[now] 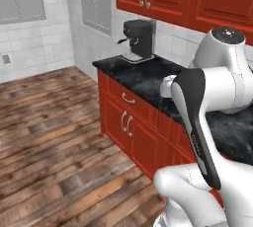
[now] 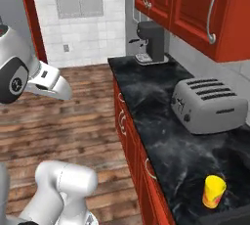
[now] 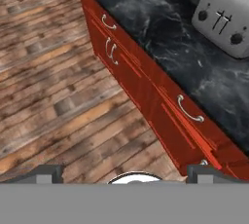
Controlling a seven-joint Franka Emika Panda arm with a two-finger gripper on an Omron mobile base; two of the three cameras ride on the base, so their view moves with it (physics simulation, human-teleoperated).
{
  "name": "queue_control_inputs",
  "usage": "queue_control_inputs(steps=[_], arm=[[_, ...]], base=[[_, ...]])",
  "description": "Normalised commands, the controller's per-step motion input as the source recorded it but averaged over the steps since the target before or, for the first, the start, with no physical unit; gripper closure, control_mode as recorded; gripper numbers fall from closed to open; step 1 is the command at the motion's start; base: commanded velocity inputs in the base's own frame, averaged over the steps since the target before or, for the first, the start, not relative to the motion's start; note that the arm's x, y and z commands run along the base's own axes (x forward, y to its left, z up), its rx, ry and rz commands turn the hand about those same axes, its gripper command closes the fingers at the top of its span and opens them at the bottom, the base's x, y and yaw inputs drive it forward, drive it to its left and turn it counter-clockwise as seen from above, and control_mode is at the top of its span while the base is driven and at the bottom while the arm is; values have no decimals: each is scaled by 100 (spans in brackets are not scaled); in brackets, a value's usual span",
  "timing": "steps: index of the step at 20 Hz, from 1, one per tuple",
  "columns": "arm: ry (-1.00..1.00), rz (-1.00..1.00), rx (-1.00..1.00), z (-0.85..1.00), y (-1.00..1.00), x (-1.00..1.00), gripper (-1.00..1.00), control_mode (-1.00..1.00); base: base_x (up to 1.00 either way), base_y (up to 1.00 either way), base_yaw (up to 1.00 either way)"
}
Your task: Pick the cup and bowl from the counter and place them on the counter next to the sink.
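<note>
The cup (image 2: 214,191), a small yellow tumbler with a red-orange mark, stands upright on the black marble counter (image 2: 146,92) near its front edge, at the lower right of the right base view. The bowl is out of view. A dark straight lip runs just on the camera's side of the cup at the frame corner; I cannot tell whether it is the sink. My gripper (image 3: 127,173) is open with nothing between its fingertips (image 3: 46,172). It hangs over the wooden floor in front of the red cabinet fronts (image 3: 146,91), well away from the cup.
A silver toaster (image 2: 210,105) sits on the counter (image 3: 160,13) against the wall, up-counter from the cup. A black coffee machine (image 1: 138,39) stands at the counter's far end. Red wall cabinets (image 2: 195,9) hang above. Wooden floor (image 1: 54,122) lies to the left.
</note>
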Motion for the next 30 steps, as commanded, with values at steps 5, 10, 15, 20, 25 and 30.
queue_control_inputs(steps=[5, 10, 15, 20, 25, 30], arm=[[0, 0, 0, 0, 0, 0, -100, 100], [0, 0, 0, 0, 0, 0, -100, 100], [0, 0, 0, 0, 0, 0, -100, 100], [0, 0, 0, 0, 0, 0, -100, 100], [0, 0, 0, 0, 0, 0, -100, 100], [0, 0, 0, 0, 0, 0, -100, 100]], base=[[0, 0, 100], [0, 0, 100], [0, 0, 100], [0, 0, 100], [0, 0, 100], [0, 0, 100]])
